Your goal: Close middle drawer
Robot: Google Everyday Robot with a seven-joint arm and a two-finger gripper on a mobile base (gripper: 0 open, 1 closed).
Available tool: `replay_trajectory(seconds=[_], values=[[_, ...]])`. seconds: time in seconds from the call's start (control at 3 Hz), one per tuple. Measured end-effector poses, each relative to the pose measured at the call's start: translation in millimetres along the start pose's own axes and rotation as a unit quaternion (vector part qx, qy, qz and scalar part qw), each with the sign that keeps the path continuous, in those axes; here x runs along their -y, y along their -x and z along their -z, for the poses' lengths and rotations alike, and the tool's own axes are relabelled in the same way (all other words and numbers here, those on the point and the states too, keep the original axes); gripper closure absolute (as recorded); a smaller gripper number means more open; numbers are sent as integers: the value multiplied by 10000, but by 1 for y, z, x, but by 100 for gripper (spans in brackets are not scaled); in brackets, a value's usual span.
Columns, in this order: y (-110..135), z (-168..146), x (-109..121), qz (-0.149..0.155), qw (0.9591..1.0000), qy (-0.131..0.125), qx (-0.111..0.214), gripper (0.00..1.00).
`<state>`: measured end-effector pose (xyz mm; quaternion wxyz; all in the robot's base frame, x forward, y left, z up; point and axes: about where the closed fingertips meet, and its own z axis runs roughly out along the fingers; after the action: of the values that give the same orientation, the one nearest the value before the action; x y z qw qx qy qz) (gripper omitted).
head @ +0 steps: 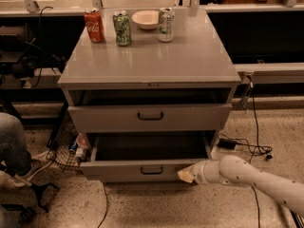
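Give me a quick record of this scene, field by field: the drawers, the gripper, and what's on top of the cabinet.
middle drawer: pulled partly out, dark grey inside showing
gripper: low, at the right end of the middle drawer's front, touching or very close to it
upper drawer: slightly ajar, gap above its front
cabinet top: red can, green can, white bowl, pale can, all along the back edge
task status: middle drawer not yet shut

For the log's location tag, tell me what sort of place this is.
Probably a lab or workshop: grey metal cabinet, cables trailing across the floor. The gripper sits at the middle drawer's front, right end.
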<state>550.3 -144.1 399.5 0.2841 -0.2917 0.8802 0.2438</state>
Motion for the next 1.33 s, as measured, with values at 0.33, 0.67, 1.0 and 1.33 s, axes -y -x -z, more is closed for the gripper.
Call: replay_trajectory(seconds=[0.33,0.67,1.0,1.33], values=[[19,4,8,124,9992,-94,362,100],[41,9,17,265,9967,-130,759,100],[55,8,24,339,9946,-161,967,100],[61,1,30,330,9940,-130,1036,100]])
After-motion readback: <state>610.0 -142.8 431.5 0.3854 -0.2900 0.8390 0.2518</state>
